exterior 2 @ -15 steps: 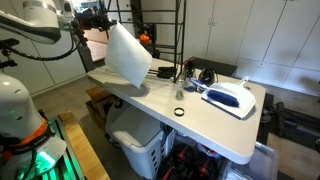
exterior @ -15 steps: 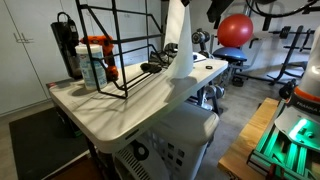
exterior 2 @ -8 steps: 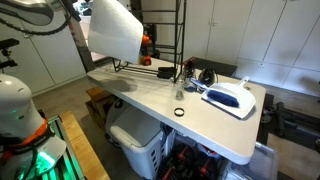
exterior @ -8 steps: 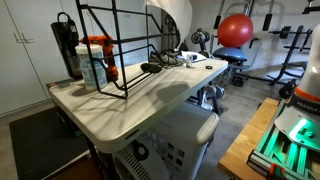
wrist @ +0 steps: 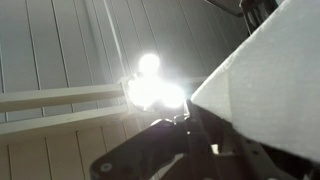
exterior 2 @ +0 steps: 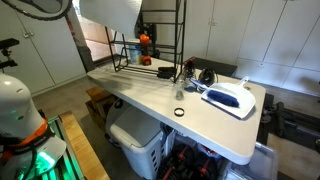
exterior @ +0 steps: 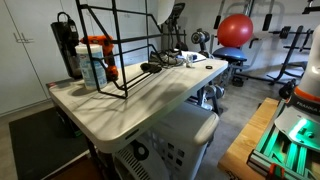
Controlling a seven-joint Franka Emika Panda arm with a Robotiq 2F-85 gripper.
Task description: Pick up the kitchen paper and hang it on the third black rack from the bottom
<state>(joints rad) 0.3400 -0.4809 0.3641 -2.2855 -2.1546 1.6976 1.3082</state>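
Observation:
The kitchen paper (exterior 2: pixel 110 10) is a white sheet hanging at the top edge of an exterior view, high above the far end of the table; only its lower part shows. Only its tip shows at the top edge of the exterior view that faces the red ball. The black wire rack (exterior: pixel 115 50) stands on the white table (exterior: pixel 120 105) and shows with its tall rungs in both exterior views (exterior 2: pixel 162 40). In the wrist view, which points at the ceiling and a bright lamp, my gripper (wrist: pixel 190 140) shows as dark fingers shut on the paper (wrist: pixel 270 80), which fills the right side.
An orange power drill and a black handheld vacuum stand by the rack. A white dustpan with a blue brush (exterior 2: pixel 228 97), a black ring (exterior 2: pixel 179 111) and cables lie on the table. A white bin (exterior: pixel 170 145) sits under it. A red ball (exterior: pixel 236 30) is behind.
The gripper has carried the paper upward: it has nearly left the top of one exterior view and risen to the top edge of the other.

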